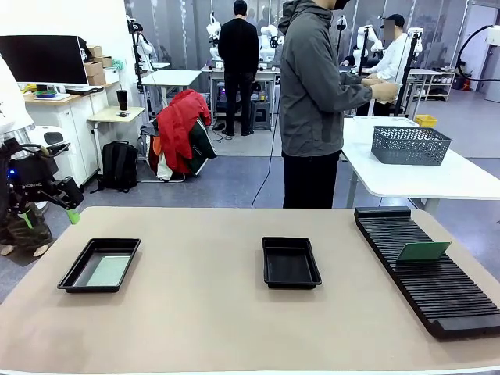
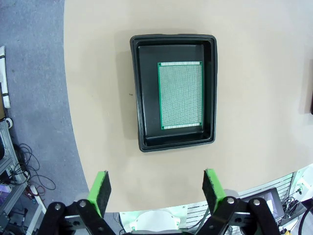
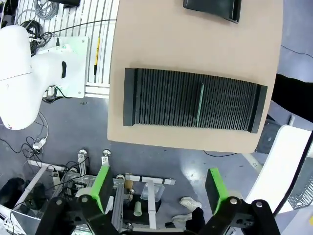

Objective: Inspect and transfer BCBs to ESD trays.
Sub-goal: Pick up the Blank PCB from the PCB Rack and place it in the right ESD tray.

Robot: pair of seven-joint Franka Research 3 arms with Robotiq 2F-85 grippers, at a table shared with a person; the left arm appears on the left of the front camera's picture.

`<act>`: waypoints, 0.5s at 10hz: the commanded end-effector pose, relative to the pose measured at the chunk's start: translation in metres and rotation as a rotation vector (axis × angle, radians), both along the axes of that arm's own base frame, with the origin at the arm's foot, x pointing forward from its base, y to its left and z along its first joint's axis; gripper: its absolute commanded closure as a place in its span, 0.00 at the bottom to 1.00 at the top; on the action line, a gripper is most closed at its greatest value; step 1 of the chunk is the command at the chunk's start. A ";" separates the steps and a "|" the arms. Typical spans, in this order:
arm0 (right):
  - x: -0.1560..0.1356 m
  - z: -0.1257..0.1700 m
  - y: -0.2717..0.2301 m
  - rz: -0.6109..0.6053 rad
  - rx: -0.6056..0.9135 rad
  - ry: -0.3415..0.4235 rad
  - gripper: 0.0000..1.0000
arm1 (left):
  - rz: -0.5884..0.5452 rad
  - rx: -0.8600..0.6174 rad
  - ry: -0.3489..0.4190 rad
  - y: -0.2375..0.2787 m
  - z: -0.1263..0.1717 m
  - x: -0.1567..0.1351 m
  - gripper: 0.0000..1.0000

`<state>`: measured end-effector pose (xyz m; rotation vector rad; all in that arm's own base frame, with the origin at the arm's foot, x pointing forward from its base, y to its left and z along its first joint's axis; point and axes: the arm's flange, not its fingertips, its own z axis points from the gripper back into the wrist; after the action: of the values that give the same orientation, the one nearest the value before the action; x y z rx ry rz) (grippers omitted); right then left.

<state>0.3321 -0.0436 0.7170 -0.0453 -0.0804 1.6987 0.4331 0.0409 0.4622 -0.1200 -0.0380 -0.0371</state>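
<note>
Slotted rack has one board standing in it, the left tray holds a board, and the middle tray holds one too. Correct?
No. The middle tray is empty, as the front view shows. The rest holds: one board stands in the slotted rack, and the left tray holds a board.

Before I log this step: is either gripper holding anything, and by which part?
Nothing is held: the left gripper and the right gripper stand open, empty. One BCB lies in its ESD tray.

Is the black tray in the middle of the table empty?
Empty. The middle tray shows a bare black floor, while the left tray holds a green board.
</note>
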 end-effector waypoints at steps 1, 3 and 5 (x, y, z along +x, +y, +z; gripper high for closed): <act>0.000 -0.001 0.002 -0.005 -0.001 0.003 0.00 | 0.004 0.000 -0.009 0.000 -0.001 0.000 0.00; 0.000 -0.001 0.002 -0.005 -0.001 0.003 0.00 | 0.004 0.000 -0.009 0.000 -0.001 0.000 0.00; 0.000 -0.001 0.002 -0.005 -0.001 0.003 0.00 | 0.004 0.000 -0.009 0.000 -0.001 0.000 0.00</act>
<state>0.3322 -0.0433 0.7168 -0.0449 -0.0798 1.6985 0.4331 0.0409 0.4622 -0.1200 -0.0380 -0.0372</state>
